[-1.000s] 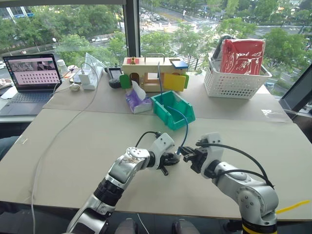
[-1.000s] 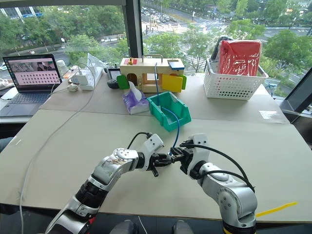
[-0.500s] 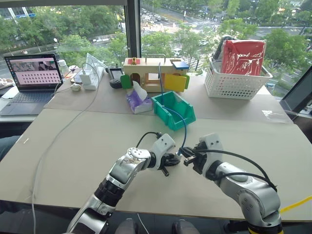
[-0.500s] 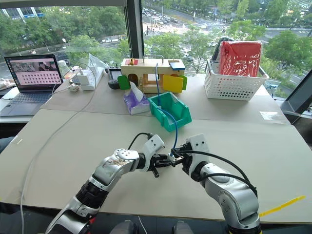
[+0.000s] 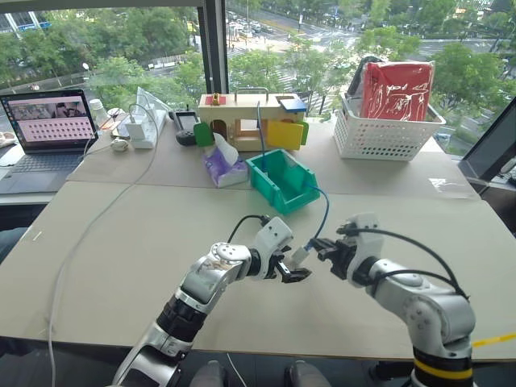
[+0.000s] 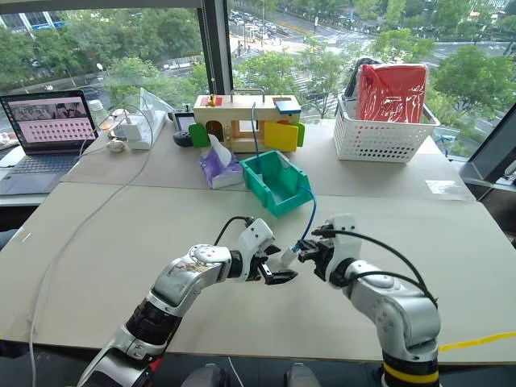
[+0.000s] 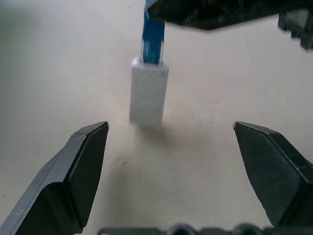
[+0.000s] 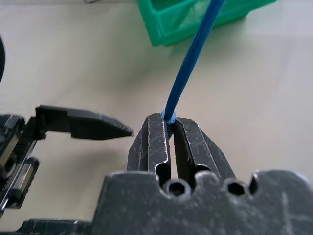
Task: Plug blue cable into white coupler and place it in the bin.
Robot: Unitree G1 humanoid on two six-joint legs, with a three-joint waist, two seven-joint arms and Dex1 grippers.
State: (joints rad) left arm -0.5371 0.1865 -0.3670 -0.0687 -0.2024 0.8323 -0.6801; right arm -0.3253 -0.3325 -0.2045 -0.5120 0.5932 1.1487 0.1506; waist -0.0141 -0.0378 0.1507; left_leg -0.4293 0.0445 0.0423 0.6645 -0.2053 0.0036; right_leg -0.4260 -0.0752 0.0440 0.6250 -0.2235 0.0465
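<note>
Foreground, head views: the left gripper (image 5: 295,268) stood with its two fingers spread wide, holding nothing. The white coupler (image 7: 148,94) hung between those fingers, touching neither, already seated on the end of the blue cable (image 5: 324,214). At three o'clock of the coupler, the right gripper (image 5: 322,251) was clamped tight on the cable just behind the plug. From there the cable arched toward twelve o'clock into the bin (image 5: 282,180). Farther back stood a white basket (image 5: 387,133).
</note>
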